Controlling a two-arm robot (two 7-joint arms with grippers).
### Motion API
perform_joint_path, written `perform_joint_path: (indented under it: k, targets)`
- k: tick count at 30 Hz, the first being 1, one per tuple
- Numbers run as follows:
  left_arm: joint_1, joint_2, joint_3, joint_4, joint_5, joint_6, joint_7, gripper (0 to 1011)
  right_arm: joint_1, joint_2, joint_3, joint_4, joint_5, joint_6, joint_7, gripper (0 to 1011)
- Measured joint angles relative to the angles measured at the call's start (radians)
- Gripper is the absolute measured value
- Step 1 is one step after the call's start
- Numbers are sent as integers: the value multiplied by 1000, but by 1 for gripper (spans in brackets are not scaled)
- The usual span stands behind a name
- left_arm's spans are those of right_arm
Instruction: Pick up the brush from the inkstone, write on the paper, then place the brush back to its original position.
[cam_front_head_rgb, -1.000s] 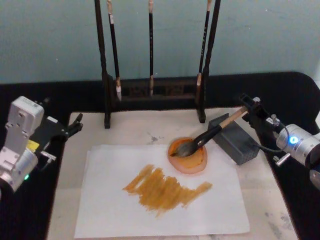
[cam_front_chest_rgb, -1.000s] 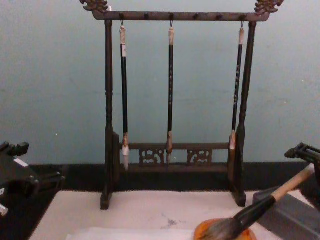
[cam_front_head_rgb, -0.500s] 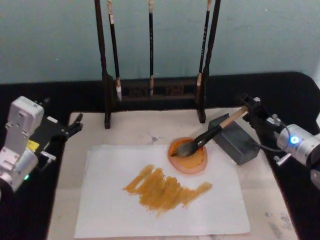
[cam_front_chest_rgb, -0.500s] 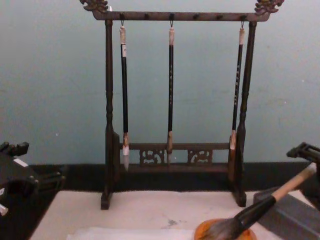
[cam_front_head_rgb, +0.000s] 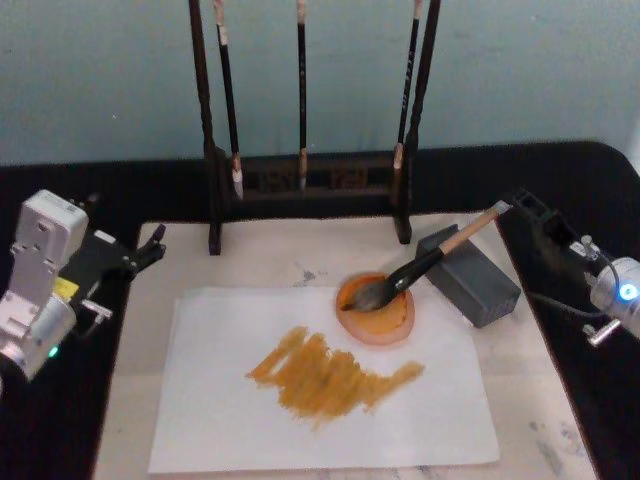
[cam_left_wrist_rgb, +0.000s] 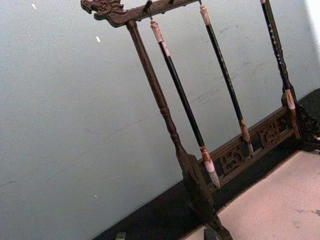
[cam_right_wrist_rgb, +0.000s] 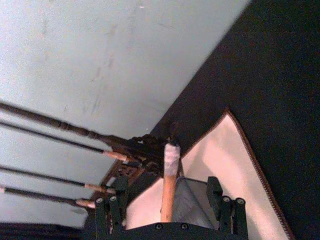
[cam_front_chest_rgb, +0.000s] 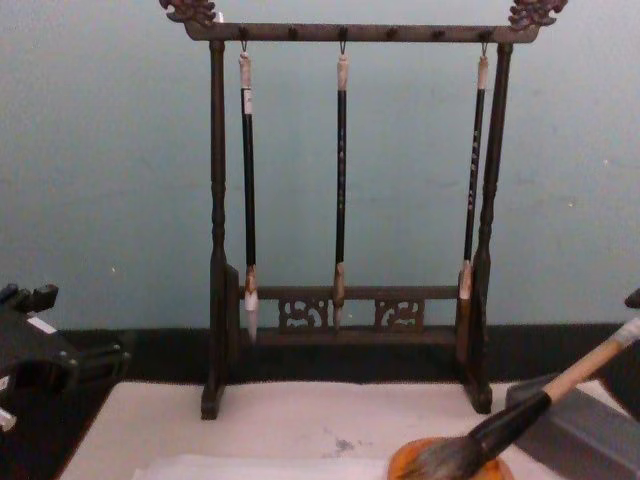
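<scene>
Now the right gripper (cam_front_head_rgb: 528, 207) sits just past the brush's (cam_front_head_rgb: 425, 268) white-wrapped end, its fingers (cam_right_wrist_rgb: 215, 192) spread on either side of the handle and apparently not touching it. That brush leans across the grey block (cam_front_head_rgb: 470, 276), bristles resting in the orange dish (cam_front_head_rgb: 376, 310), which sits on the paper (cam_front_head_rgb: 220, 410) beside an ochre smear (cam_front_head_rgb: 330, 378). Behind stands the brush rack (cam_front_chest_rgb: 345, 330) with thin brushes hanging. Off at the table's left edge, the left gripper (cam_front_head_rgb: 150, 247) is parked.
</scene>
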Motion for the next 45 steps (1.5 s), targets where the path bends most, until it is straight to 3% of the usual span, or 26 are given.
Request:
perform_joint_path:
  k: [4, 8, 9, 10, 11, 12, 13, 14, 16, 17, 25, 26, 27, 28, 30, 33, 45]
  targets:
    - [0, 0, 0, 0, 0, 0, 0, 1010, -42, 55, -20, -80, -86, -49, 14, 1000]
    - [0, 0, 0, 0, 0, 0, 0, 1010, -88, 125, -65, -177, -271, -146, 46, 1000]
    - [0, 0, 0, 0, 0, 0, 0, 1010, -100, 144, -84, -202, -351, -184, 49, 1000]
    - [0, 0, 0, 0, 0, 0, 0, 1010, -106, 152, -94, -216, -392, -199, 49, 1000]
    - [0, 0, 0, 0, 0, 0, 0, 1010, -106, 152, -94, -216, -392, -199, 49, 1000]
    - [0, 0, 0, 0, 0, 0, 0, 1010, -118, 166, -112, -235, -465, -228, 47, 1000]
    - [0, 0, 0, 0, 0, 0, 0, 1009, -122, 172, -123, -245, -500, -241, 46, 1000]
    - [0, 0, 0, 0, 0, 0, 0, 1010, -129, 181, -141, -258, -564, -261, 39, 1000]
    - [0, 0, 0, 0, 0, 0, 0, 1010, -133, 187, -159, -266, -615, -275, 34, 1000]
    - [0, 0, 0, 0, 0, 0, 0, 1010, -136, 192, -176, -269, -667, -287, 29, 1000]
    - [0, 0, 0, 0, 0, 0, 0, 1010, -125, 196, -262, -247, -888, -320, 16, 1000]
    - [0, 0, 0, 0, 0, 0, 0, 1010, -121, 198, -280, -240, -939, -326, 7, 1000]
    - [0, 0, 0, 0, 0, 0, 0, 1009, -121, 198, -280, -240, -939, -326, 7, 1000]
    - [0, 0, 0, 0, 0, 0, 0, 1010, -119, 199, -294, -234, -983, -331, -1, 1000]
    - [0, 0, 0, 0, 0, 0, 0, 1010, -118, 200, -305, -227, -1028, -336, -10, 1000]
    - [0, 0, 0, 0, 0, 0, 0, 1010, -117, 197, -311, -219, -1065, -341, -20, 1000]
    - [0, 0, 0, 0, 0, 0, 0, 1010, -129, 177, -281, -208, -1050, -341, -18, 1000]
